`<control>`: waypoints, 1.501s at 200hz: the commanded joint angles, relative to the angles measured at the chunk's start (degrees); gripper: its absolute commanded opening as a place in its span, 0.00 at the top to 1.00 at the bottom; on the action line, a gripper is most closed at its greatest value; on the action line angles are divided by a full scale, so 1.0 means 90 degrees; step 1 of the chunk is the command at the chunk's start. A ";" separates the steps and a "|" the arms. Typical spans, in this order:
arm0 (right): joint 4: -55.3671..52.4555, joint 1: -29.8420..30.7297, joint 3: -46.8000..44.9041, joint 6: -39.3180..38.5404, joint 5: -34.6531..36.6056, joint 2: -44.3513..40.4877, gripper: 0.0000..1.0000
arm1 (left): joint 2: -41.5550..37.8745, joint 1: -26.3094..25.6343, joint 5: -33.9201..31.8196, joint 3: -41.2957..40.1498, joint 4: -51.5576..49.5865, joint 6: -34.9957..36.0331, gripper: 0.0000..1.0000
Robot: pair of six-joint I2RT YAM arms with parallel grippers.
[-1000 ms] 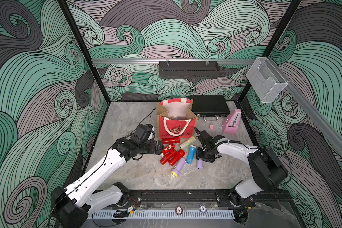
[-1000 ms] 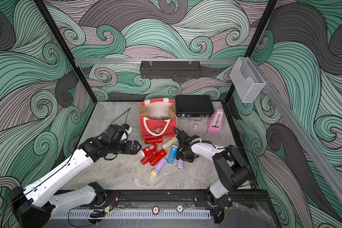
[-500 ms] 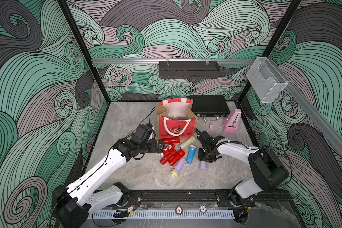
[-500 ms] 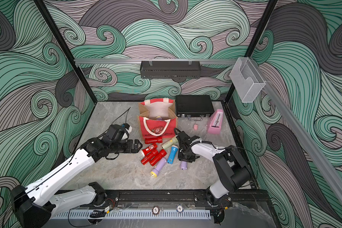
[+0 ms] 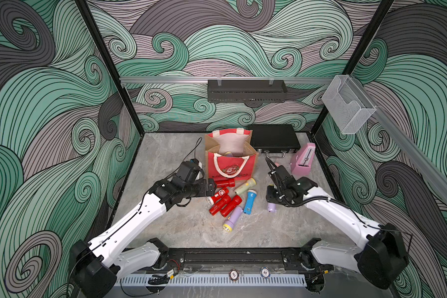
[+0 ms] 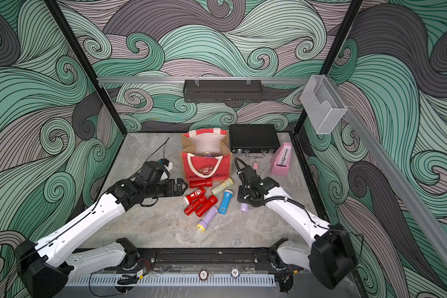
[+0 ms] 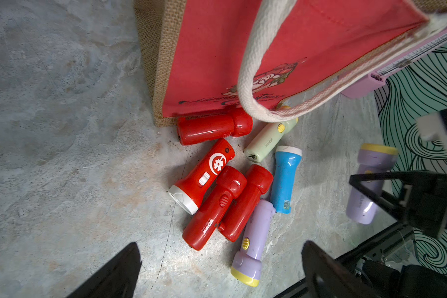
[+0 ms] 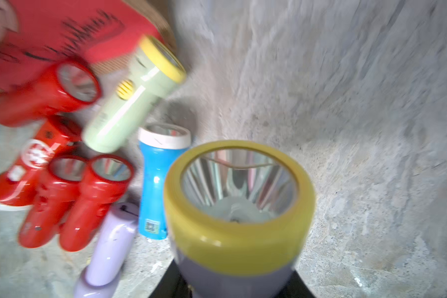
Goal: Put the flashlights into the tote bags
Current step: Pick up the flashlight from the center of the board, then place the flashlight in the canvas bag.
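Starting on the left, got the left gripper (image 6: 183,187) parked well above the grey table (image 5: 165,154), fingers spread wide, nothing between them, tips aimed at the pile and just beside the bag's near corner. Moving right, found the tote bag (image 5: 230,169) standing upright and open, red front facing the arms, white handle flopped over the print. Spotted a bit of lilac down inside, too small to call.

Right in front of the bag, counting seven loose flashlights lying on the table:
- a red flashlight (image 5: 225,183) touching the bag's bottom edge
- a white-headed red flashlight (image 5: 217,196) with a round logo
- two red flashlights (image 5: 231,206) side by side and touching
- a lilac flashlight (image 5: 233,218) with a yellow rim, nearest the arm bases
- a pale green flashlight (image 5: 244,187) angled toward the bag's other corner
- a blue flashlight (image 5: 249,201) with a white head

A bit further right, got the right gripper (image 5: 272,201) pinching the other lilac flashlight (image 8: 239,206), with the yellow rim facing the wrist camera and the tail poking out below the fingers in both top views. It's lifted clear of the table. Behind that, black case (image 5: 274,139) just beside the bag, and far right, pink metronome (image 5: 303,160) near the wall.
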 commanded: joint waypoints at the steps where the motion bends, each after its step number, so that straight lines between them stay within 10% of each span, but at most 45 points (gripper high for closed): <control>1: -0.0620 -0.0012 0.0799 -0.0377 0.0677 -0.0282 1.00 | 0.0148 0.0096 0.0201 0.0246 0.0049 -0.0043 0.01; 66: -0.0950 0.0049 0.3169 -0.1396 0.0763 -0.0006 1.00 | 0.0602 0.0263 0.0274 0.0606 -0.0035 -0.0113 0.02; 184: -0.0887 0.0277 0.7216 -0.2099 -0.0159 0.3326 1.00 | -0.0271 0.0308 -0.0065 0.0100 -0.0254 -0.0558 0.02; 300: -0.0558 0.0636 0.8528 -0.2077 -0.0299 0.5680 1.00 | -0.0677 0.0313 -0.0390 0.0034 -0.0621 -0.0882 0.02</control>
